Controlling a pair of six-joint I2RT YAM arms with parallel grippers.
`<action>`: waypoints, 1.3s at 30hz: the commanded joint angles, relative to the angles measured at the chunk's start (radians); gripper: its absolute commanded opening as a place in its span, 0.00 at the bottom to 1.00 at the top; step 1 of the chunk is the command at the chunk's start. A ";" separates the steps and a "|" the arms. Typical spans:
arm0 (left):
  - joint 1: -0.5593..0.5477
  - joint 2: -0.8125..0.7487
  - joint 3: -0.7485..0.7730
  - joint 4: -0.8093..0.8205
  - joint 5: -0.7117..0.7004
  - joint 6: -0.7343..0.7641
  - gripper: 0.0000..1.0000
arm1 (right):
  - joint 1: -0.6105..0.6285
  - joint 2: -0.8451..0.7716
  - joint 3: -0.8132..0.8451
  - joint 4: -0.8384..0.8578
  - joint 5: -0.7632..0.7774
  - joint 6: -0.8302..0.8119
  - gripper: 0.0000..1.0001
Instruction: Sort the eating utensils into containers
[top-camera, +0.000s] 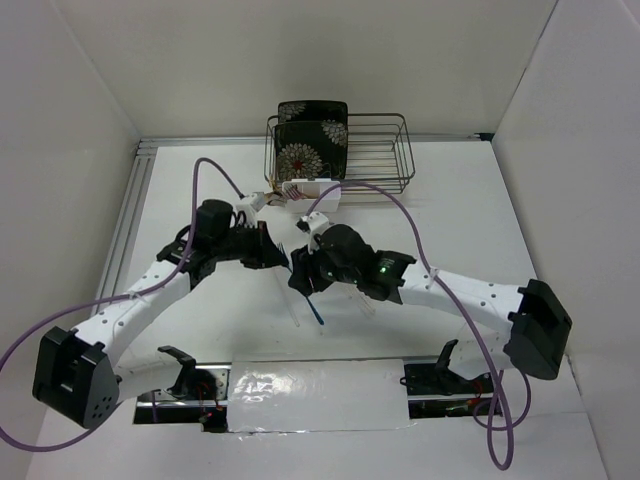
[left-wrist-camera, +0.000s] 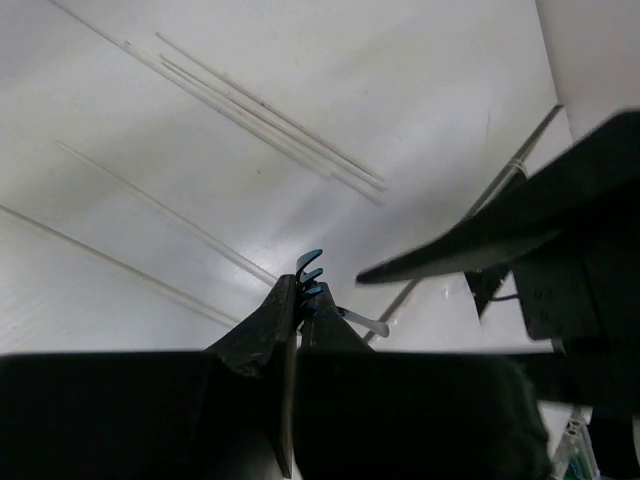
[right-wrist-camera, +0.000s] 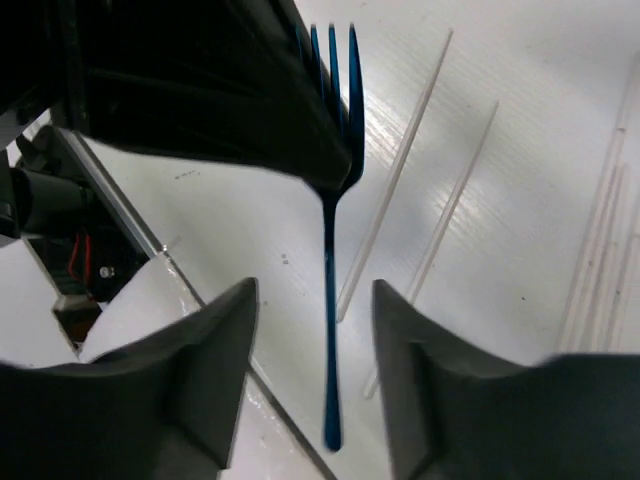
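Wire rack (top-camera: 385, 150) at far edge, white tub (top-camera: 315, 193) just before it. Above mid-table: left gripper (left-wrist-camera: 298, 300) pinched on blue fork (right-wrist-camera: 329, 300) tines; right gripper (right-wrist-camera: 312, 296) parted around handle, gripping nothing. Best to pull right clear first, then carry tub-ward. Chopsticks (right-wrist-camera: 398, 190) flat underneath.
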 joint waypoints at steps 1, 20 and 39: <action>0.002 0.007 0.106 0.041 -0.069 0.066 0.00 | -0.019 -0.083 0.123 -0.173 0.057 0.008 0.61; 0.088 0.418 0.931 0.069 -0.166 0.444 0.00 | -0.908 -0.388 -0.001 -0.284 -0.307 0.012 1.00; 0.107 0.461 0.698 0.346 -0.198 0.511 0.00 | -0.938 -0.307 -0.012 -0.195 -0.308 -0.036 1.00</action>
